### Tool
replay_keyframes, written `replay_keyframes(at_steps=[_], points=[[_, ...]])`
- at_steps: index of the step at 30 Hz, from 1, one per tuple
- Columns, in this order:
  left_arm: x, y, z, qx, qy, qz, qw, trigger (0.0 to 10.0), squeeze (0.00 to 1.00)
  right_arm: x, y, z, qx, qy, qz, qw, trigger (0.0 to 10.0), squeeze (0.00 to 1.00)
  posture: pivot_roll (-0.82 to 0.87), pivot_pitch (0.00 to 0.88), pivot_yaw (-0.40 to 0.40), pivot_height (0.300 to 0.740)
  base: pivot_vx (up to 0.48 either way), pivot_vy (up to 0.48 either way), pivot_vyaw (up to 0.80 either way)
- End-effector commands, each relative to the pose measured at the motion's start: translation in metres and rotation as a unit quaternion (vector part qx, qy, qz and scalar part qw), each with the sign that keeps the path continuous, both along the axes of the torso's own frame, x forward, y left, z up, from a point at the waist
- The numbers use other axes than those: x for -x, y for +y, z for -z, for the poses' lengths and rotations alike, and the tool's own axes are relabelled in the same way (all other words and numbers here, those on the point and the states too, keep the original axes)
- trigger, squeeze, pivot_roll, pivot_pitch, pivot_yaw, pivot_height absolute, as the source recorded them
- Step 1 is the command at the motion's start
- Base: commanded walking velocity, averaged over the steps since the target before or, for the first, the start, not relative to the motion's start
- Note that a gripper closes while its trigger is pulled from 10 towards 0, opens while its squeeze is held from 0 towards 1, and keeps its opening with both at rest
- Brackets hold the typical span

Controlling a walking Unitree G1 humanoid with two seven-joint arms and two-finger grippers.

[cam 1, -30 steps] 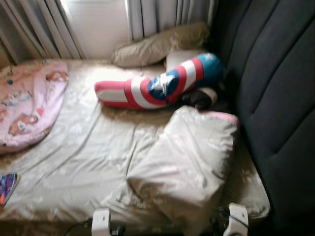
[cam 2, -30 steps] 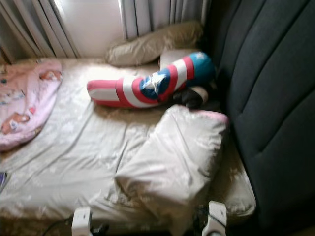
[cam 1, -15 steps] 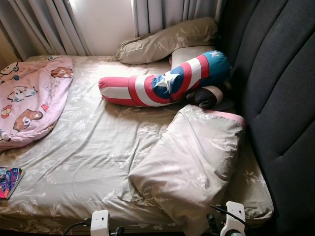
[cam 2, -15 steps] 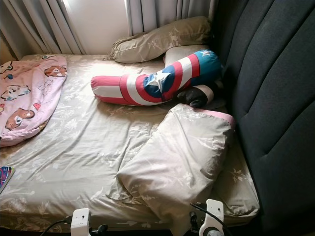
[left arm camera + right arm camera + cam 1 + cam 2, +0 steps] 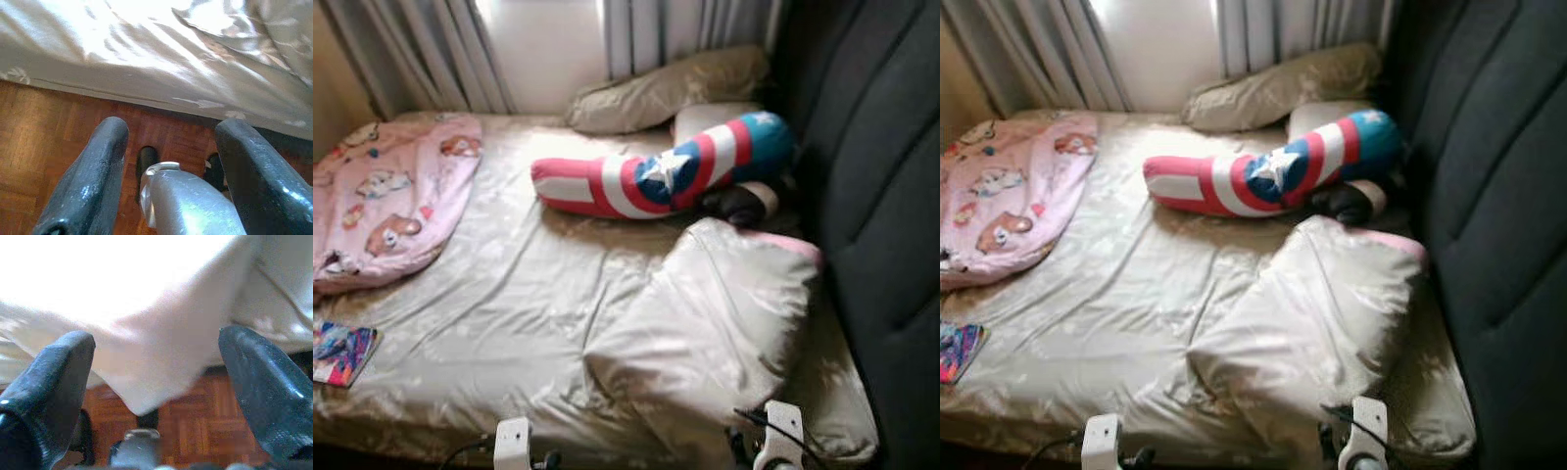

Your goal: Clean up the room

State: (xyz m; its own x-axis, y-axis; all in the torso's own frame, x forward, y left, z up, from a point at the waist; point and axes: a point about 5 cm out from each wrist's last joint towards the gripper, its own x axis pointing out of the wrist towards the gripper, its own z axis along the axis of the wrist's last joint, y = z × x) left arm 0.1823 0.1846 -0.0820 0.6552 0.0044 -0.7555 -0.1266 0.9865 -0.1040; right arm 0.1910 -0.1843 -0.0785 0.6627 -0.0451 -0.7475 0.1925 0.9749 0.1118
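Observation:
A bed (image 5: 509, 294) with a beige floral sheet lies before me. On it rest a rumpled beige pillow (image 5: 715, 333) at the near right, a long red, white and blue star bolster (image 5: 656, 176), a dark round thing (image 5: 734, 204) beside it, and a pink cartoon blanket (image 5: 391, 201) at the left. A colourful book (image 5: 340, 352) lies at the bed's near left edge. My left gripper (image 5: 168, 171) hangs open over the wooden floor by the bed edge. My right gripper (image 5: 156, 391) is open below the pillow's hanging corner, holding nothing.
A dark padded headboard (image 5: 881, 196) runs along the right side. Grey curtains (image 5: 431, 49) and a bright window stand behind the bed, with another beige pillow (image 5: 666, 88) against them. Wooden parquet floor (image 5: 39, 127) lies under the bed edge.
The whole scene has shifted right and slightly down in the picture, so my head has turned left. The book is more in view. Nothing on the bed has moved.

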Motion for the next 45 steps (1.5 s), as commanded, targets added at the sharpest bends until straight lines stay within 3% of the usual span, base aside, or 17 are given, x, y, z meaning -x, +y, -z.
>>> replay_keyframes(at_steps=[1,22,23,24,26,38,39,40,42,45], points=[[0.002,0.003,0.001,-0.003,0.004,-0.004,1.0,10.0,0.0,-0.002,0.001,-0.001,-0.004,-0.007,0.005,1.0,10.0,0.0,0.07,0.026,0.001,0.74,0.0,0.0,0.0],[-0.004,0.002,-0.01,0.012,-0.09,0.019,0.996,10.0,0.0,0.002,0.003,-0.002,-0.046,-0.046,0.053,0.996,10.0,0.0,0.07,0.024,0.009,0.74,0.0,0.0,0.0],[-0.034,0.001,-0.028,0.012,-0.145,0.025,0.989,10.0,0.0,0.003,0.003,-0.001,-0.044,-0.047,0.057,0.996,10.0,0.0,0.06,0.022,0.011,0.74,0.0,0.0,0.0],[-0.055,-0.001,-0.044,0.013,-0.186,0.03,0.982,10.0,0.0,0.003,0.003,-0.001,-0.043,-0.047,0.06,0.996,10.0,0.0,0.06,0.022,0.011,0.74,0.0,0.0,0.0],[-0.081,-0.006,-0.066,0.016,-0.242,0.041,0.969,10.0,0.0,0.006,0.002,0.0,-0.041,-0.046,0.078,0.995,10.0,0.0,0.06,0.02,0.017,0.74,0.0,0.0,0.0],[-0.082,-0.017,-0.072,0.029,-0.271,0.077,0.959,10.0,0.0,0.011,0.0,0.001,-0.031,-0.055,0.098,0.993,10.0,0.0,0.07,0.027,0.016,0.74,0.0,0.0,0.0],[-0.084,-0.02,-0.073,0.029,-0.272,0.083,0.958,10.0,0.0,-0.019,-0.01,-0.017,-0.012,-0.1,0.09,0.991,10.0,0.0,0.07,0.041,0.013,0.74,0.0,0.0,0.0],[-0.084,-0.02,-0.073,0.029,-0.271,0.086,0.958,10.0,0.0,-0.03,-0.014,-0.024,-0.006,-0.119,0.087,0.989,10.0,0.0,0.07,0.041,0.013,0.74,0.0,0.0,0.0],[-0.081,-0.02,-0.072,0.027,-0.271,0.083,0.959,10.0,0.0,-0.044,-0.017,-0.037,0.004,-0.162,0.069,0.984,10.0,0.0,0.05,0.065,0.011,0.74,0.0,0.0,0.0],[-0.078,-0.019,-0.07,0.026,-0.27,0.078,0.959,10.0,0.0,-0.049,-0.017,-0.042,0.003,-0.178,0.066,0.982,10.0,0.0,0.05,0.074,0.007,0.74,0.0,0.0,0.0]])
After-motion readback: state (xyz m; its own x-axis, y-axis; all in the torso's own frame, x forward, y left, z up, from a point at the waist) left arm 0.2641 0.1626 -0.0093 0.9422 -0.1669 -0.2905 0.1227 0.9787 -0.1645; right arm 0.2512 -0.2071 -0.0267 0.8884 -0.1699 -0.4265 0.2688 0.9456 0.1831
